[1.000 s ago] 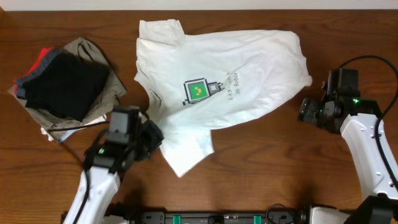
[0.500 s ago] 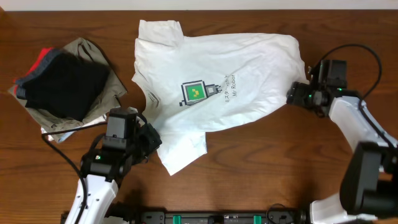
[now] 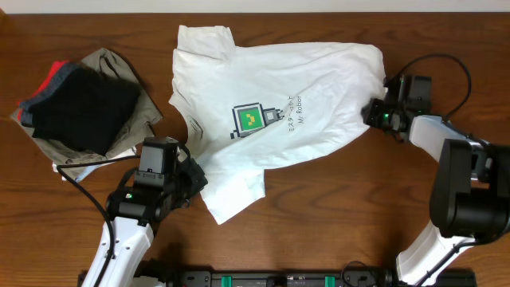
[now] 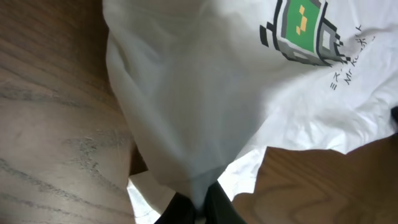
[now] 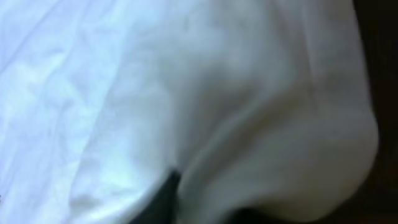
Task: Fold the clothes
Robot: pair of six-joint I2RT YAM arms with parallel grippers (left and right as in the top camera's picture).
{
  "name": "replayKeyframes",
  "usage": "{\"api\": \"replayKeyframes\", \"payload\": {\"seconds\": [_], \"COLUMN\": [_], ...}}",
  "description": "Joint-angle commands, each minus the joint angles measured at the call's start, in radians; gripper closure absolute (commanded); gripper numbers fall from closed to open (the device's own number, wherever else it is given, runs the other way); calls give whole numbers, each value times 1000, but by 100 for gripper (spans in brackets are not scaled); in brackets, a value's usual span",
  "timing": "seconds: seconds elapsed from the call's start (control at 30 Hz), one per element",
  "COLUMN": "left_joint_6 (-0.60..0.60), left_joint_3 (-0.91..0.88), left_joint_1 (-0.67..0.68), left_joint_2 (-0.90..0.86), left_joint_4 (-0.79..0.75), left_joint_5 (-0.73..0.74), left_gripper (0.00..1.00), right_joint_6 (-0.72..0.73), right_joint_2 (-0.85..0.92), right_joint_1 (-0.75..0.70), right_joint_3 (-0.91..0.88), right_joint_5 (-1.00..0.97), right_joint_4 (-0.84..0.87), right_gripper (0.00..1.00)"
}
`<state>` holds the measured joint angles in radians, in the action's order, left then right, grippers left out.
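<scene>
1. Nearest the robot, at the near-left corner of the cloth, the left gripper (image 3: 194, 177) is pressed together on a gathered fold of the white cotton T-shirt (image 3: 311, 88). In the left wrist view the fabric is drawn to a point between the dark fingers (image 4: 219, 210).
2. From that pinch the T-shirt is spread away across the brown wooden table (image 3: 335, 223). Its long axis is judged to run from near left to far right, with the green and black square print (image 3: 251, 118) face up near the middle.
3. At the right edge, farther off, the right gripper (image 3: 374, 114) is set against the cloth. Its wrist view is filled with blurred white fabric, so whether anything is pinched cannot be told.
4. Each end of the long axis is thus attended by the nearer arm, and the coming fold is judged to turn on this.
5. On the far left, close beside the T-shirt, a pile of black, khaki and red folded garments (image 3: 80, 108) is seen.
</scene>
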<state>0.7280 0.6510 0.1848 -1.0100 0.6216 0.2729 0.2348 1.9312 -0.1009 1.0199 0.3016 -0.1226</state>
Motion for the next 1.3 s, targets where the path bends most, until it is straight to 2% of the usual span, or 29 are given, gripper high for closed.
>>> {"api": "replayKeyframes", "payload": {"seconds": [0.0,0.1,0.47,0.67,0.87,1.17,1.27], "left_joint_6": [-18,-18,-18,-18,-18,-18,-18], "left_joint_3": [-3,-3,-3,-3,-3,-3,-3], "left_joint_1": [-5,-5,-5,-5,-5,-5,-5], "left_joint_2": [-2,-2,-2,-2,-2,-3,-8], "left_joint_4": [-2,-2,-29,-58,-59,-86,-105], "left_joint_5": [-50,-81,-84,-84,-85,-183,-207], "left_gripper": [94,94,94,94,94,94,94], "right_joint_6": [19,19,-8,8,34,33,31], "right_joint_2": [23,-54,-597,-656,-542,-129,-58], "right_joint_1": [-5,-17,-50,-50,-51,-79,-79], "right_joint_3": [-19,-19,-19,-19,-19,-2,1], "right_joint_5": [6,-60,-159,-228,-325,-300,-297], "right_joint_4": [-56,-161,-715,-838,-707,-393,-328], "right_gripper": [99,99,99,98,96,96,92]}}
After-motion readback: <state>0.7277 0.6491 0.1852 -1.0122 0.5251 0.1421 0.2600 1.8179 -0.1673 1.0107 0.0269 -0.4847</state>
